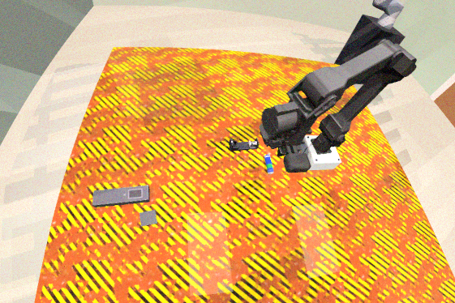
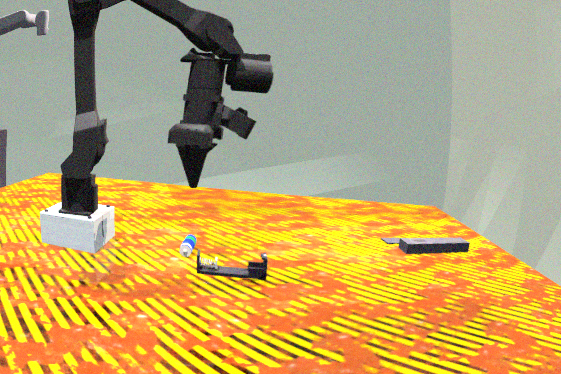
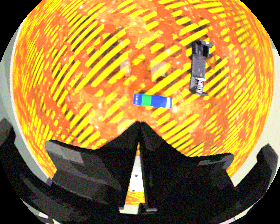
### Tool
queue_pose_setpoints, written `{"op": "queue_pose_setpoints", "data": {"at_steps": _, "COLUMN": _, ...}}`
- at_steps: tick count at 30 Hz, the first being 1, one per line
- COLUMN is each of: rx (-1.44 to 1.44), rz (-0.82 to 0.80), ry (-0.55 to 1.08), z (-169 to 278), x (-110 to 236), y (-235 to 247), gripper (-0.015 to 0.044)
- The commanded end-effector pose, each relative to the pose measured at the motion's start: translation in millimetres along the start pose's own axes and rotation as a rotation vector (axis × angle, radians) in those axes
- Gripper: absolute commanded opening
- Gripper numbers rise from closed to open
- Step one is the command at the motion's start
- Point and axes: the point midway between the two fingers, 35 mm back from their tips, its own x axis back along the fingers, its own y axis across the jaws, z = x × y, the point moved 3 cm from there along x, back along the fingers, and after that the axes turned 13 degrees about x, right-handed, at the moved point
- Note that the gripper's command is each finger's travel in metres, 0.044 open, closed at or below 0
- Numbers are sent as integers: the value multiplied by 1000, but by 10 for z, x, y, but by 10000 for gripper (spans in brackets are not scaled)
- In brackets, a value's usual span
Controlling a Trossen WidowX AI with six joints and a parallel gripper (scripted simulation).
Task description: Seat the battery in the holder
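Observation:
The battery (image 1: pixel 269 164) (image 2: pixel 188 245) (image 3: pixel 152 100), blue with a green band and a white end, lies on its side on the patterned table, outside the holder. The black holder (image 1: pixel 243 144) (image 2: pixel 231 269) (image 3: pixel 200 66) sits empty a short way from it, with its spring at one end and its lip at the other. My gripper (image 2: pixel 193 184) (image 3: pixel 139 125) is shut on nothing and hangs well above the table, over the battery. In the top view the arm hides the fingertips.
The arm's white base block (image 1: pixel 324 157) (image 2: pixel 77 227) stands close to the right of the battery in the top view. A flat grey remote-like bar (image 1: pixel 121 195) (image 2: pixel 433 245) and a small grey square plate (image 1: pixel 148 218) lie far off on the table.

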Motion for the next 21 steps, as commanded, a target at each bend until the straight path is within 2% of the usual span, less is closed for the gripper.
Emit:
{"op": "queue_pose_setpoints", "data": {"at_steps": 1, "rx": 5, "rz": -2, "ry": -13, "z": 37, "x": 229, "y": -18, "gripper": 0}}
{"op": "queue_pose_setpoints", "data": {"at_steps": 13, "rx": 1, "rz": -1, "ry": -4, "z": 35, "x": 189, "y": -17, "gripper": 0}}
{"op": "queue_pose_setpoints", "data": {"at_steps": 15, "rx": -68, "rz": -1, "ry": -5, "z": 32, "x": 162, "y": -25, "gripper": 53}}
{"op": "queue_pose_setpoints", "data": {"at_steps": 21, "rx": -677, "rz": -4, "ry": -7, "z": 25, "x": -95, "y": -98, "gripper": 210}}
